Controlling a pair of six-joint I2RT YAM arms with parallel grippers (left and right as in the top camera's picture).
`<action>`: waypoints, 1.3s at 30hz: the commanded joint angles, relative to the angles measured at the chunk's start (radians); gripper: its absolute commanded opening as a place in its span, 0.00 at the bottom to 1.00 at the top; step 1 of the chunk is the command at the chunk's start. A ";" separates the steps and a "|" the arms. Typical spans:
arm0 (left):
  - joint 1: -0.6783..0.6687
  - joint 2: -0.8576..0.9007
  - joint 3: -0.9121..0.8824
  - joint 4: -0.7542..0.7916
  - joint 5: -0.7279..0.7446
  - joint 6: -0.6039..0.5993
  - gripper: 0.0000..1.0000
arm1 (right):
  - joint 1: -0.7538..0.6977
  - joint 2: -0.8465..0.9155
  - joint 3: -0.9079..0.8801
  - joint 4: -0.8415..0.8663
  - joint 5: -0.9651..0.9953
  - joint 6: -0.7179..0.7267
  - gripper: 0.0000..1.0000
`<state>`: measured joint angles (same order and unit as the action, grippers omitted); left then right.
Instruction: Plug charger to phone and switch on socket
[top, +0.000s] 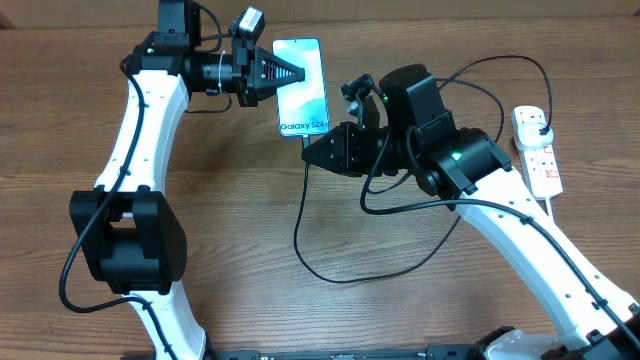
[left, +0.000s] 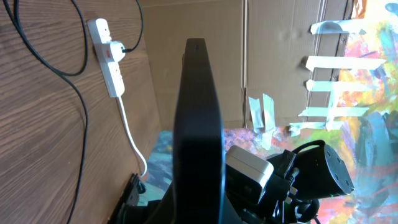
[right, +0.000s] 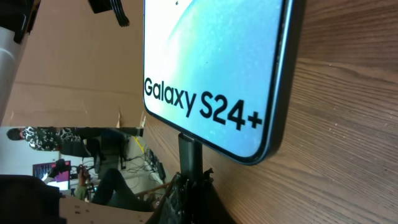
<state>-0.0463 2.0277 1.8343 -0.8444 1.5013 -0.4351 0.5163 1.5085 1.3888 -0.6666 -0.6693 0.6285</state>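
On the desk (top: 230, 220), 1 charger (right: 189, 152) is seen looped nearest, its connector pinched in the fully closed right tool (top: 310, 150). The tip is held at the bottom edge of 1 phone (top: 303, 88), held above the desk, screen up; whether it is fully seated cannot be told. The left tool (top: 292, 72), closed, holds the phone. Plugging is judged to be in hand. The switch on 1 socket (top: 538, 155), far right, must be pressed after the charger is released.

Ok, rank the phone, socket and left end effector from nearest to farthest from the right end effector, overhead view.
1. Phone, nearest: the charger held by the right end effector reaches its near end.
2. Left end effector, at the phone's far end.
3. Socket, far off to the right.
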 joint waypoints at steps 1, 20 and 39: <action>-0.047 -0.008 0.025 -0.019 0.081 0.008 0.04 | -0.064 0.018 0.003 0.046 0.088 -0.004 0.04; -0.043 -0.008 0.025 -0.017 0.080 0.010 0.04 | -0.080 0.024 0.003 0.026 0.034 -0.016 0.19; -0.026 0.026 0.018 -0.463 -0.616 0.522 0.04 | -0.164 0.024 0.003 -0.269 0.112 -0.157 0.60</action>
<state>-0.0723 2.0315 1.8427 -1.2697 1.0531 -0.0776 0.3656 1.5272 1.3838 -0.9085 -0.6205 0.5133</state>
